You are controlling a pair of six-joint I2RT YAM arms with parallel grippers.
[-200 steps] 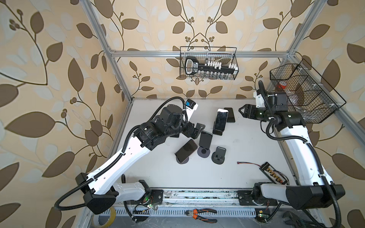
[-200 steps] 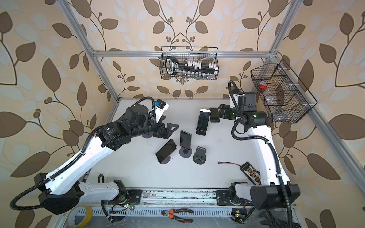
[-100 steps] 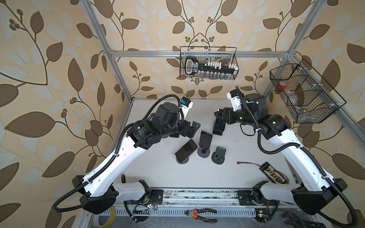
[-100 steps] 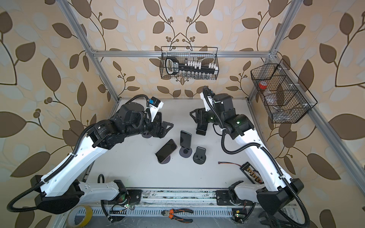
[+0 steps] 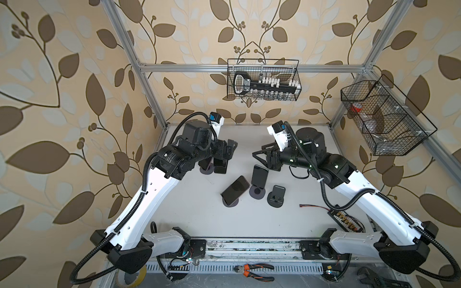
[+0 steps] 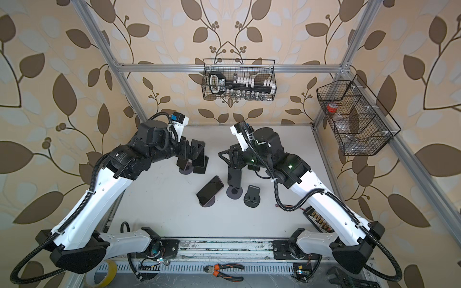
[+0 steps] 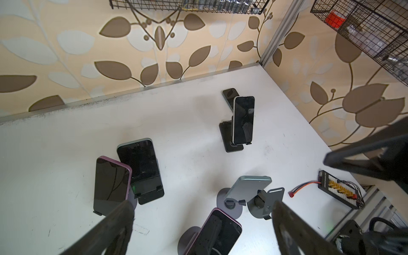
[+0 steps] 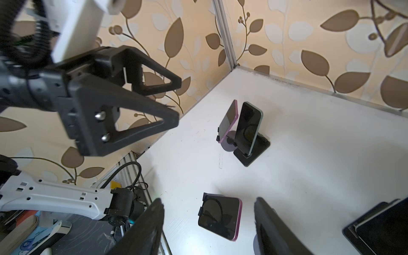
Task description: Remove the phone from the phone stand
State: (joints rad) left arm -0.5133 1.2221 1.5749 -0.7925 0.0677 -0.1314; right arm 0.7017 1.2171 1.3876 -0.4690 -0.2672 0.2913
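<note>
the silver-edged dark-screen phone (image 7: 242, 119) stands upright in its black flat-based phone stand (image 7: 231, 141), in the far half of the white table (image 7: 176, 123) about mid-width. a dark phone (image 7: 229, 93) lies flat just beyond it. the left gripper (image 7: 202, 204) hangs above a pink-edged phone (image 7: 111, 183) and a green-edged phone (image 7: 141, 167) on stands at far left, jaws wide and empty. the right gripper (image 8: 208, 200) hovers over the table's middle, jaws apart, holding nothing.
</note>
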